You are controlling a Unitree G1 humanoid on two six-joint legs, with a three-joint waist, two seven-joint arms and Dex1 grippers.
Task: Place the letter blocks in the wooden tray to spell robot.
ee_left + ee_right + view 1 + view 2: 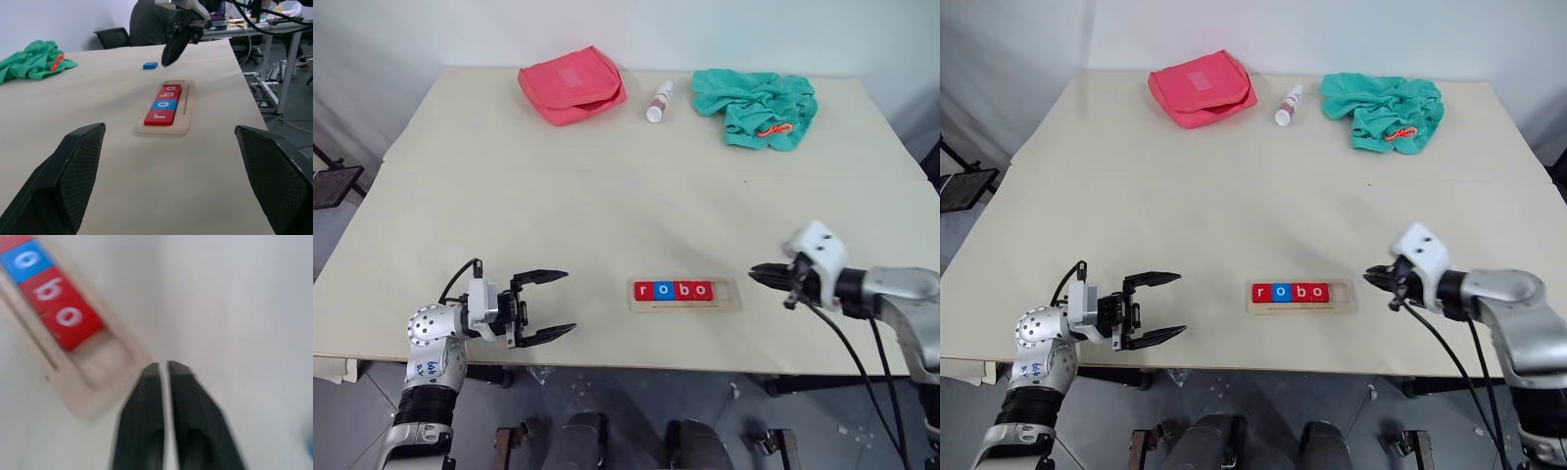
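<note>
The wooden tray (728, 297) lies near the table's front edge. Its groove holds a row of letter blocks: red r (643, 290), blue o (664, 290), red b (683, 290) and red o (703, 290). The right end of the groove is bare. In the left wrist view a loose blue block (150, 65) lies flat on the table past the tray, beside my right gripper (166, 61). My right gripper (756, 273) hovers just right of the tray, fingers (151, 377) parted by a narrow slit with nothing between them. My left gripper (540, 305) stands wide open left of the tray, pointing toward it.
At the table's back lie a pink pouch (572, 84), a small white bottle (659, 102) and a crumpled green cloth (756, 106) with an orange piece on it. The table's front edge (636, 364) runs close below the tray.
</note>
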